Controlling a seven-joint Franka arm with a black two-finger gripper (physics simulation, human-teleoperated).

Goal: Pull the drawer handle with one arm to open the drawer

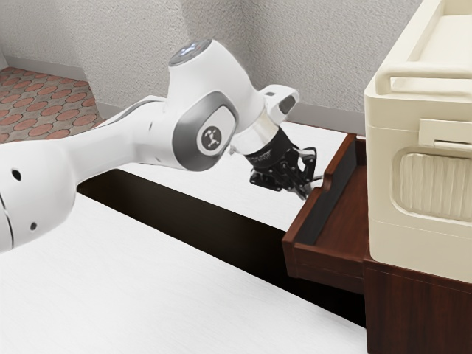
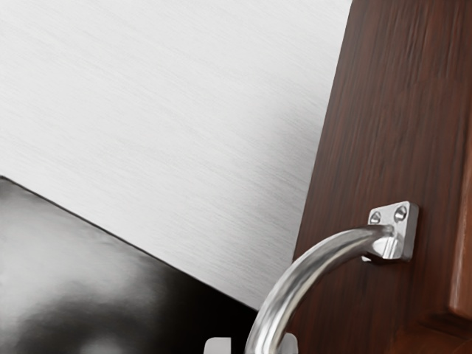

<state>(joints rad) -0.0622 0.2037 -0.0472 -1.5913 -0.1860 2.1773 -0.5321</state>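
Note:
My gripper [image 1: 310,189] is at the outer face of the wooden drawer [image 1: 328,265], tilted down toward it. The drawer stands pulled out from its cabinet, its inside showing. In the wrist view a curved metal handle [image 2: 299,282] runs from a screwed mount on the reddish-brown drawer front [image 2: 369,125] down between the two fingertips of the gripper [image 2: 251,345]. They stand close on either side of the handle, shut on it. The lower part of the handle is out of sight.
A cream box-like appliance [image 1: 413,192] sits on top of the dark wooden cabinet [image 1: 417,313], at the exterior view's right. The white surface [image 1: 147,280] is crossed by a long black strip [image 1: 199,221] beneath the arm and drawer. A textured wall [image 1: 310,51] stands behind.

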